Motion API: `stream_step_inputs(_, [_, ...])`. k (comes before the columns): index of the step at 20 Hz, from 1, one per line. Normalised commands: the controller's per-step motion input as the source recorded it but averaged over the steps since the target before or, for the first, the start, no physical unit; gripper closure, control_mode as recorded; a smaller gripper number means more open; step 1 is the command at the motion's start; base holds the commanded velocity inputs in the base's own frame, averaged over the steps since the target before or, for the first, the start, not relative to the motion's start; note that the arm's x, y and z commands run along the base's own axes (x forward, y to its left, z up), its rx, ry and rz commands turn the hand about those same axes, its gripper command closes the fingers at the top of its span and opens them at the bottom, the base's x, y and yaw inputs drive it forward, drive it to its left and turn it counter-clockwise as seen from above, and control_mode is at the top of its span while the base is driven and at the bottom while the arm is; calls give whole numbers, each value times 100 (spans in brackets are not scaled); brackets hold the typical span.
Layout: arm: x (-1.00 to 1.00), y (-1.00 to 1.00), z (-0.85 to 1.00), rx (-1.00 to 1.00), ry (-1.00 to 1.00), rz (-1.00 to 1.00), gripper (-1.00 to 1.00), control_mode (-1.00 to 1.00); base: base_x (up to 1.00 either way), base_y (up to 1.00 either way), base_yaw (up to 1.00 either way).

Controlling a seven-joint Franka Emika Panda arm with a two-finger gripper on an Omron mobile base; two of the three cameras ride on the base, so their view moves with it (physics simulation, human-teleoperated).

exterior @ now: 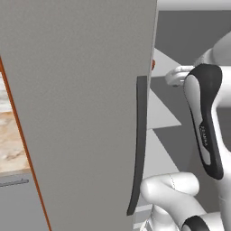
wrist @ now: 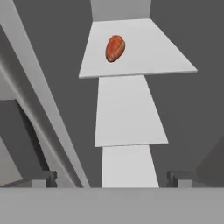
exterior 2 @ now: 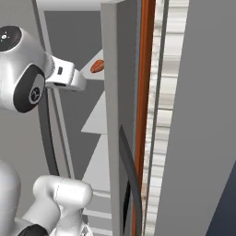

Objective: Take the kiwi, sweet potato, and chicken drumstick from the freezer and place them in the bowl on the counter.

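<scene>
Freezer (exterior: pixel 90 113) door stands open, its flat grey panel and long dark handle (exterior: pixel 139 144) close beside the arm. Pale shelves (wrist: pixel 127 109) step through the dark interior (three tiers in the hand view). One reddish-orange sweet potato (wrist: pixel 115 48) lies on the top shelf, clear space around it. Fingers (wrist: pixel 43 178) are spread wide apart, holding nothing. Bench (exterior: pixel 11 135) shows left of the door.

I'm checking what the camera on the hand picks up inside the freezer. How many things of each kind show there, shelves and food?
Pale grey shelves: 3
Orange-red food items: 1, lying on the top shelf
Total: 4
</scene>
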Motion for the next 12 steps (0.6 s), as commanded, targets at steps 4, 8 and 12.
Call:
stream_step_inputs(4, [60,7,8,1,-5,0,-100,-100,0,0,0])
stream_step_inputs(8, [53,-2,19,5,0,0,-100,-100,0,0,0])
stream_step_inputs(12, [50,0,23,2,0,0,-100,-100,0,0,0])
